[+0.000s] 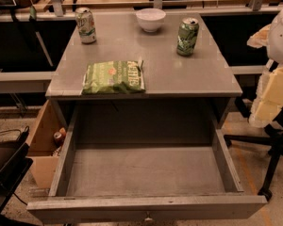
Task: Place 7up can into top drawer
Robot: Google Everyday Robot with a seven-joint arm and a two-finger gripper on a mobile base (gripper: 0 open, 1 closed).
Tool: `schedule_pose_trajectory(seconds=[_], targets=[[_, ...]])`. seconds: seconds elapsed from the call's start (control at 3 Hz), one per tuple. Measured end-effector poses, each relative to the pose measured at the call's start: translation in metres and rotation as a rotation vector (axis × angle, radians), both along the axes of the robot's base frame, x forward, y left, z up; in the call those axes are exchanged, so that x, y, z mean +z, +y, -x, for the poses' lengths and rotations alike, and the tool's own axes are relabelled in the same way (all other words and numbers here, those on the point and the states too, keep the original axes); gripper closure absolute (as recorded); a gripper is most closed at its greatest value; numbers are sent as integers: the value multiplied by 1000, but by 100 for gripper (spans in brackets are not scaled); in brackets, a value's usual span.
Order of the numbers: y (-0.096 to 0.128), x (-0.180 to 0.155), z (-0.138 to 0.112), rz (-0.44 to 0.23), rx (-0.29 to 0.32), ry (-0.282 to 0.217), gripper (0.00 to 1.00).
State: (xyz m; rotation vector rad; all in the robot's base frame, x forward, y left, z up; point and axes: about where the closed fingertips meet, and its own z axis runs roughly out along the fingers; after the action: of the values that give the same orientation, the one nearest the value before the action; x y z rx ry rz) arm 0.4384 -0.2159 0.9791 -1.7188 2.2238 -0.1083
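Note:
The 7up can (86, 25), pale with light green print, stands upright at the back left of the grey cabinet top (179, 74). The top drawer (146, 171) is pulled fully open below the cabinet top, with a bare grey bottom and a small knob on its front panel. My gripper (270, 95) shows as pale cream shapes at the right edge of the camera view. It is beside the cabinet, far from the 7up can, and holds nothing that I can see.
A white bowl (150, 19) stands at the back middle. A darker green can (187, 36) stands at the back right. A green chip bag (114, 77) lies near the front edge. A cardboard box (45, 145) sits on the floor to the left, and a chair base (273, 164) to the right.

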Motion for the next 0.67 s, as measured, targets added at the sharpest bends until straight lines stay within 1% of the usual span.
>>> schedule_pose_trajectory(seconds=[0.33,0.67], targets=[[0,0,0,0,0,0,0],[-1,9,-19,-56,-33,-70,0]])
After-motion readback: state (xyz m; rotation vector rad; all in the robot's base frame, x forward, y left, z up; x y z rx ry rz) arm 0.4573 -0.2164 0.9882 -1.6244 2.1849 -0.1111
